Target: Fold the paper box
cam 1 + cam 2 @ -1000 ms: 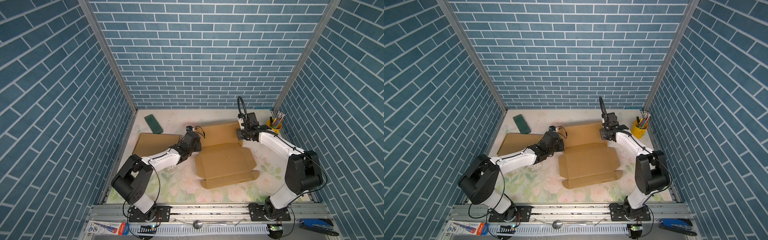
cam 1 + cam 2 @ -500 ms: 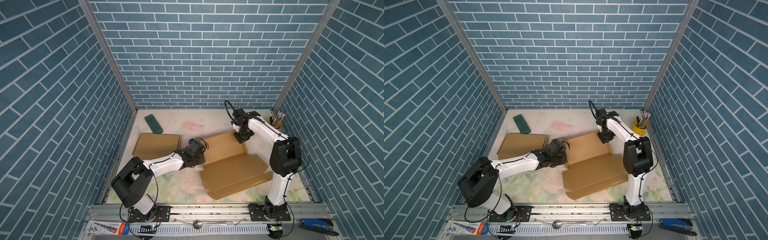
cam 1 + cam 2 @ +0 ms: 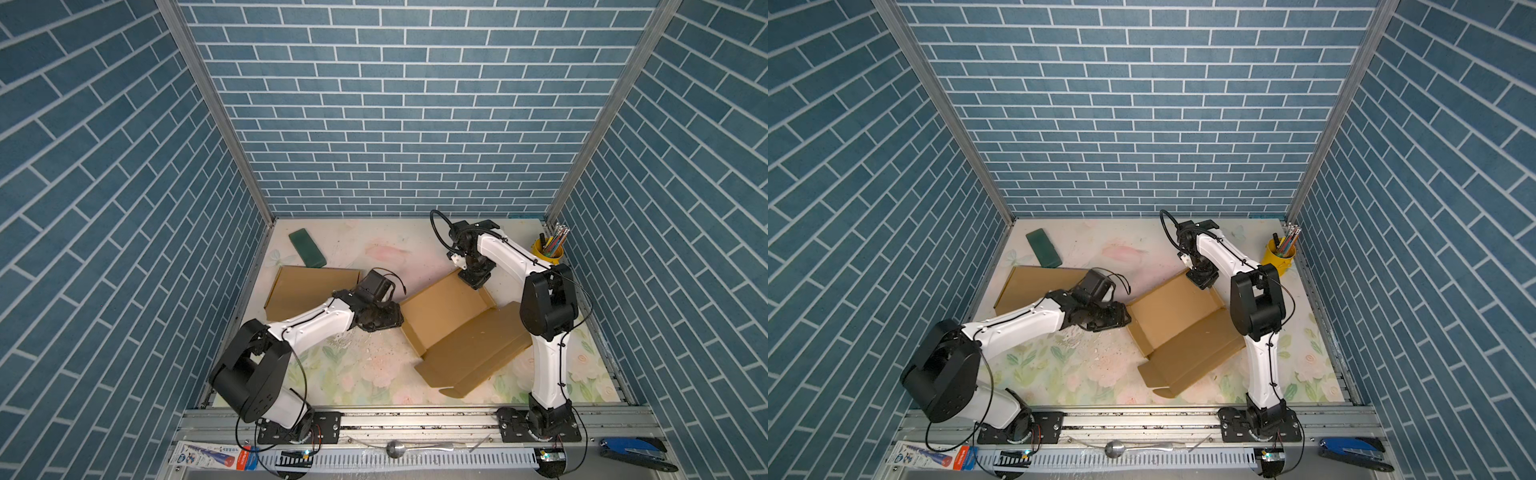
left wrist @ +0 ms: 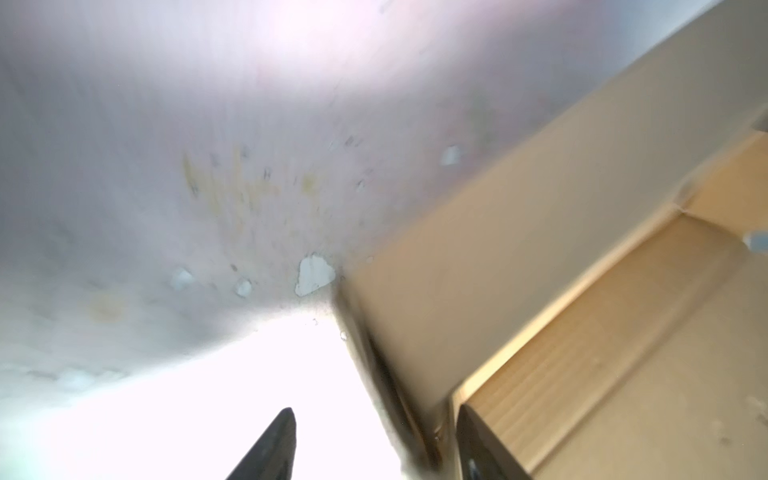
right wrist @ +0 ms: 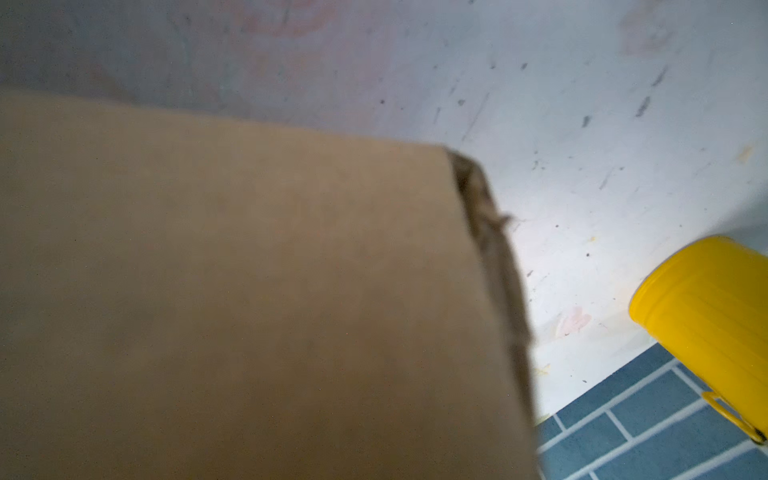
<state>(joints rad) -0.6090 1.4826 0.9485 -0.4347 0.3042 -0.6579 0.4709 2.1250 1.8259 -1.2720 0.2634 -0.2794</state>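
Note:
The paper box (image 3: 449, 316) (image 3: 1175, 316) is brown cardboard, partly unfolded, lying skewed right of the middle in both top views. My left gripper (image 3: 392, 320) (image 3: 1121, 318) sits at its left edge. In the left wrist view this gripper (image 4: 374, 449) is open, and the box (image 4: 582, 291) has one wall edge between the two dark fingertips (image 4: 274, 449). My right gripper (image 3: 476, 278) (image 3: 1202, 278) is shut on the box's far corner. In the right wrist view the cardboard (image 5: 249, 291) covers the left and lower part of the frame and hides the fingers.
A second flat cardboard sheet (image 3: 311, 291) lies at the left under my left arm. A dark green block (image 3: 307, 248) rests at the back left. A yellow cup (image 3: 548, 249) (image 5: 706, 316) of pencils stands at the back right by the wall.
The box has turned and slid toward the front right with my right gripper on its far corner. My left gripper followed the box's left edge and went from shut to open.

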